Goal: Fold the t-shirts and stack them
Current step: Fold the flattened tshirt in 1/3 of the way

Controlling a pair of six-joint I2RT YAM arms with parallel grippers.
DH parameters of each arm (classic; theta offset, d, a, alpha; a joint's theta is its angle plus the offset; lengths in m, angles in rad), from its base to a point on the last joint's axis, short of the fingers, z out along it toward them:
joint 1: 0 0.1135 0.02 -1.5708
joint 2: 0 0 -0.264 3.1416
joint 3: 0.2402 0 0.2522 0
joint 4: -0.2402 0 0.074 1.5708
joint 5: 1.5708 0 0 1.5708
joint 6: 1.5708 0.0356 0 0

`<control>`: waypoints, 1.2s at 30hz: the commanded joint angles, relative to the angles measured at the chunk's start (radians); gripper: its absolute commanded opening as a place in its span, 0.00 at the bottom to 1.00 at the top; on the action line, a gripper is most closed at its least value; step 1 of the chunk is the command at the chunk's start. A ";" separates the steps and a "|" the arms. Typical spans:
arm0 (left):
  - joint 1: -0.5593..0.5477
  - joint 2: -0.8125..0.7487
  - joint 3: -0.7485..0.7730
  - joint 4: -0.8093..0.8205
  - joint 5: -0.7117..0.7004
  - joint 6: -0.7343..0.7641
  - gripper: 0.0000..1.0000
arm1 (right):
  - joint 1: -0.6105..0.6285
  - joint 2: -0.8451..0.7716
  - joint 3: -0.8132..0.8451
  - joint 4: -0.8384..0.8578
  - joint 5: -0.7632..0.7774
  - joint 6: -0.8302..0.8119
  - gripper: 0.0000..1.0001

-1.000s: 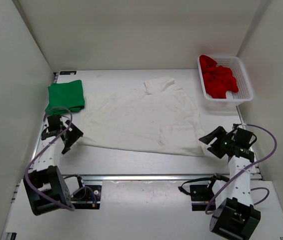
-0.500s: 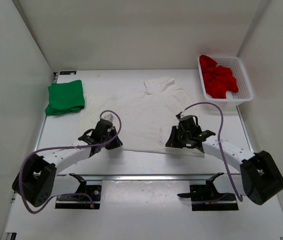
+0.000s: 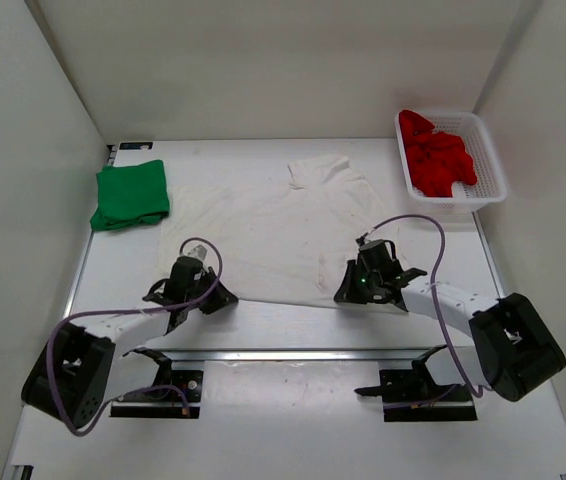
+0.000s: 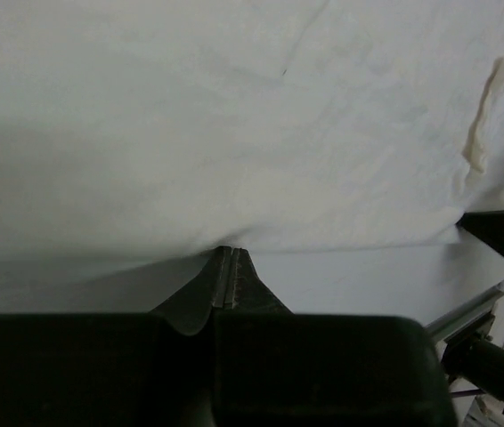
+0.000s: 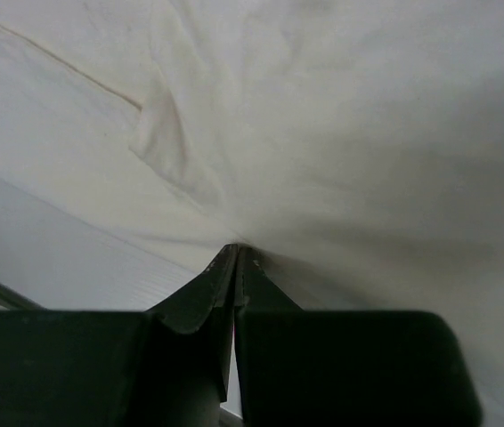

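The white t-shirt (image 3: 273, 230) lies spread flat across the middle of the table. My left gripper (image 3: 218, 297) is shut on its near hem toward the left, and the cloth (image 4: 234, 133) puckers at the closed tips (image 4: 227, 253). My right gripper (image 3: 351, 290) is shut on the same hem further right, with the fabric (image 5: 368, 133) gathered at its tips (image 5: 237, 250). The green t-shirt (image 3: 131, 194) sits folded at the back left. The red t-shirt (image 3: 439, 160) is bunched up in the basket.
A white mesh basket (image 3: 493, 170) stands at the back right against the wall. White walls close in the table on three sides. A metal rail (image 3: 283, 355) runs along the near edge between the arm bases. Purple cables loop off both arms.
Both arms swung in from the table's sides to the white shirt's near hem and their jaws went from open to shut. Since half a second ago the left gripper shifted left and nearer.
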 commanded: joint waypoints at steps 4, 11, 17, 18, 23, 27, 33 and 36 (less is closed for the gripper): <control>-0.060 -0.222 0.033 -0.152 -0.055 -0.018 0.04 | -0.022 -0.112 -0.032 -0.021 0.012 0.005 0.00; -0.006 0.010 0.218 -0.130 -0.051 0.062 0.04 | 0.013 -0.125 0.050 0.007 0.007 -0.019 0.00; -0.022 0.120 0.186 -0.030 -0.058 0.028 0.02 | 0.122 0.105 0.194 0.091 -0.017 -0.044 0.00; -0.020 0.127 0.169 -0.027 -0.057 0.027 0.01 | 0.136 0.157 0.231 0.100 -0.022 -0.050 0.00; -0.011 0.134 0.094 -0.025 -0.052 0.043 0.00 | 0.198 0.285 0.279 0.114 0.015 -0.058 0.00; -0.033 0.104 0.012 -0.027 -0.055 0.037 0.00 | 0.228 0.250 0.181 0.136 0.017 -0.021 0.00; -0.117 -0.072 -0.155 -0.036 -0.052 -0.055 0.00 | 0.264 0.092 -0.006 0.120 0.029 0.054 0.00; -0.128 -0.229 -0.228 -0.111 -0.047 -0.110 0.00 | 0.261 -0.024 -0.091 0.143 0.001 0.109 0.00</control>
